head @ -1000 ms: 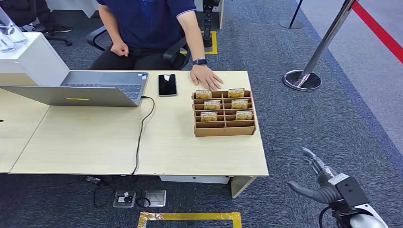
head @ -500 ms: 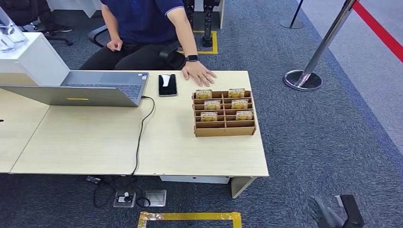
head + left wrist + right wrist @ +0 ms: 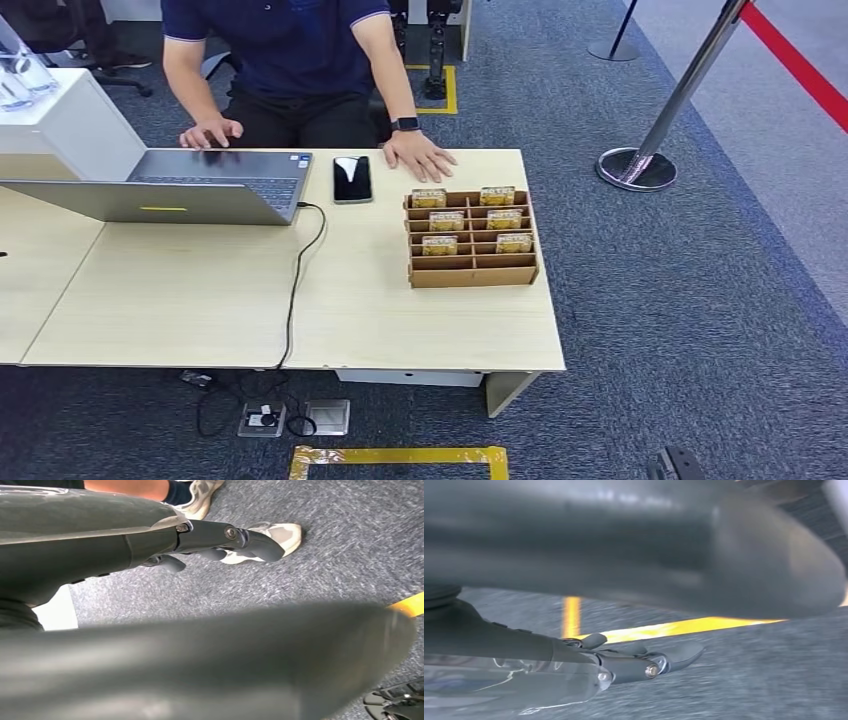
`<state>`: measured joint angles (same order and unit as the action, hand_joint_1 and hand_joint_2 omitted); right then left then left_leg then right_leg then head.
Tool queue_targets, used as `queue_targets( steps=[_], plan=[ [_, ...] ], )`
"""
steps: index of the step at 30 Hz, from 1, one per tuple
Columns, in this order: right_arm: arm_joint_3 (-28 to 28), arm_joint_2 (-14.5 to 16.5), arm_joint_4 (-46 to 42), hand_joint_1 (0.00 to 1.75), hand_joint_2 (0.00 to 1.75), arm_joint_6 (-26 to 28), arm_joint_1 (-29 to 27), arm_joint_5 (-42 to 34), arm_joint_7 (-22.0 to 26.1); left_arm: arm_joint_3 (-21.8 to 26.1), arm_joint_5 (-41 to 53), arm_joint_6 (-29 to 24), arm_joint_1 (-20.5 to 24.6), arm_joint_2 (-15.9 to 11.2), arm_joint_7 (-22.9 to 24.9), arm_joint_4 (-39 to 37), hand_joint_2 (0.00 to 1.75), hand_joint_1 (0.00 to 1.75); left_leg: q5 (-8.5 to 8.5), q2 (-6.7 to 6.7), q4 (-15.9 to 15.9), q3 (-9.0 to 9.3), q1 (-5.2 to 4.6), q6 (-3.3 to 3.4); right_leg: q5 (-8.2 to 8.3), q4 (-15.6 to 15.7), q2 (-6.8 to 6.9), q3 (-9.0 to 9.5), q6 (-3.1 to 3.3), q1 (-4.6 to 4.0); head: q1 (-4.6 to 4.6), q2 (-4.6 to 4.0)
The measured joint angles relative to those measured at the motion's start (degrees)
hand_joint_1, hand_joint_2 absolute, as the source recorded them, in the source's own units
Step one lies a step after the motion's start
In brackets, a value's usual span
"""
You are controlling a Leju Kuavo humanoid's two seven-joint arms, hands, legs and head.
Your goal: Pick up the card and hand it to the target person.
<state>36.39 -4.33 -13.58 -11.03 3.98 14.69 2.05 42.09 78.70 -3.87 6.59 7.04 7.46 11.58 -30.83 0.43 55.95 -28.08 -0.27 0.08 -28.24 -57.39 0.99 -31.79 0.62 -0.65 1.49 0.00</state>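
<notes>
Both arms hang low, below the table edge. Left hand [image 3: 210, 542]: empty, fingers [image 3: 255, 542] loosely extended and apart, pointing at the carpet. Right hand [image 3: 634, 660]: empty too, fingers [image 3: 681, 652] stretched out, slightly spread above the carpet.

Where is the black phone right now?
In the head view, the black phone lies flat at the desk's far edge, between the laptop and the person's hand, just beyond the card organizer.

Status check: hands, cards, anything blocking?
Left hand and right hand hang low, holding nothing. Cards untouched in organizer. Person's hand rests beside it.
</notes>
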Motion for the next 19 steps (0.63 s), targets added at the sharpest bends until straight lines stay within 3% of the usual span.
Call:
queue_targets(
  steps=[9, 13, 19],
  plan=[
    [-3.29, 2.48, 1.48, 0.0, 0.0, 5.13, -0.09, 6.25, -5.99, -0.47, 0.43, 0.98, 0.13, 0.02, -0.5, 0.0, 1.75, 0.0, 0.0, 0.0, 0.0, 0.01, 0.0, 0.0, 0.0, 0.0, 0.0, 0.0, 0.0, 0.0, -0.04, 0.0],
    [-4.73, 2.96, 1.79, 0.0, 1.75, 6.16, -0.11, 8.22, -7.39, -0.52, 0.28, 0.66, 0.16, 0.02, -0.93, 0.0, 1.75, 0.0, 0.0, 0.01, 0.0, 0.01, 0.0, 0.0, 0.0, 0.0, 0.0, 0.01, 0.0, 0.0, 0.03, 0.0],
    [-7.43, 3.65, 2.1, 0.0, 1.75, 7.62, -0.21, 11.84, -10.11, -0.56, 0.27, 1.78, 0.05, 0.02, -0.46, 0.0, 1.75, 0.0, 0.0, 0.01, 0.0, 0.0, 0.0, 0.0, 0.0, 0.0, 0.0, 0.0, 0.0, 0.0, 0.01, 0.0]
  ],
)
